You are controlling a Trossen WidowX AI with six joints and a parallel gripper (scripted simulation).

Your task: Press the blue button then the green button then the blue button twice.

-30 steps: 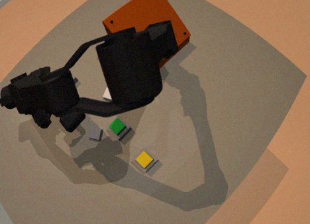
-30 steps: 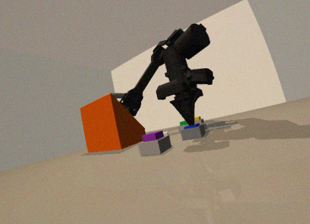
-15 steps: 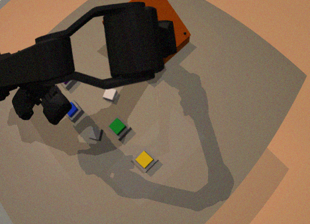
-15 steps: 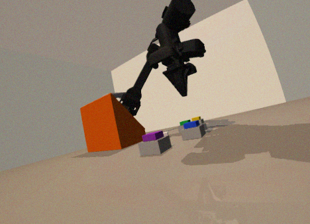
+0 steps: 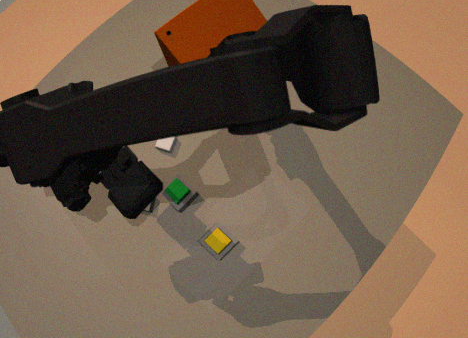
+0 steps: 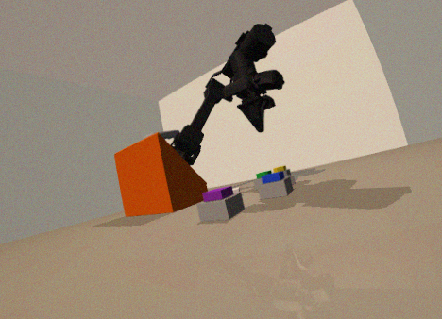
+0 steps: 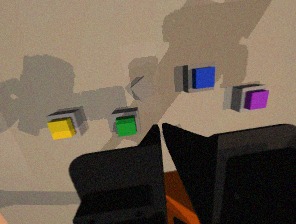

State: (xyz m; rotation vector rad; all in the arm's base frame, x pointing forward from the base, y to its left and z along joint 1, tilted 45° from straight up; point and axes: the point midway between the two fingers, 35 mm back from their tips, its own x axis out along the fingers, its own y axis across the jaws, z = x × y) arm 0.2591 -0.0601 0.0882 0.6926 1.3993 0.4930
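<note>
My gripper is shut and empty, its fingertips pointing down, well above the buttons. The blue button sits raised on its grey base; in the top view it is hidden under the arm. The green button also stands raised on its base. In the wrist view the fingertips appear just right of the green button and below and left of the blue one. Neither button is touched.
A yellow button stands beyond the green one. A purple button is beside the blue one. A grey block lies between blue and green. A white block and a large orange box are near the arm.
</note>
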